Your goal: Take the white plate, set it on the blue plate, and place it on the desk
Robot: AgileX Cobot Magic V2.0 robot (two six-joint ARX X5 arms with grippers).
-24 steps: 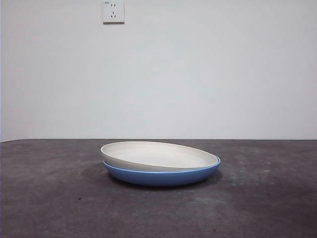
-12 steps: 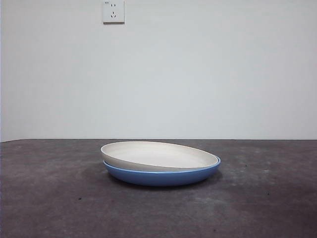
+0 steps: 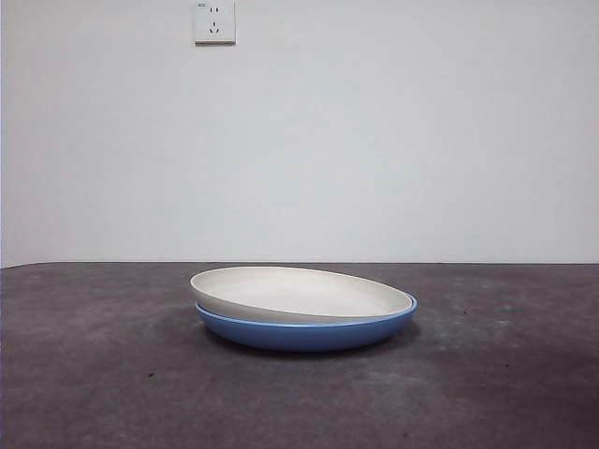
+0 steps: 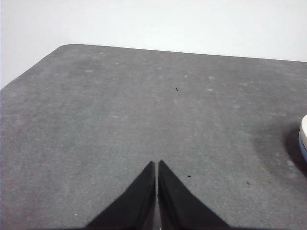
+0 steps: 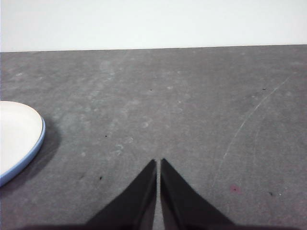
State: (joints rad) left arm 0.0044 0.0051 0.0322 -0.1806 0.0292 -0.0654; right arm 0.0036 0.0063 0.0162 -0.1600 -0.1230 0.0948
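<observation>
— Two plates sit in the middle of the desk (image 3: pixel 103 374). Which one is on top?

— On top is the white plate (image 3: pixel 299 292). It rests inside the blue plate (image 3: pixel 309 334), but a bit crooked. Its left side sticks up higher and its right side sinks into the blue rim.

— Why is it crooked?

— I think it sits a little off to the left, so it leans on the blue rim there. It could slide if bumped.

— Where are the arms?

— Both wait, well apart from the plates. The left gripper (image 4: pixel 157 165) hangs over bare desk with its two jaws pressed together, holding nothing. The right gripper (image 5: pixel 159 164) is the same, pinched closed and empty, with the stack off to one side.

— So what is left?

— I guess the white plate must come off and go down on the desk.
</observation>
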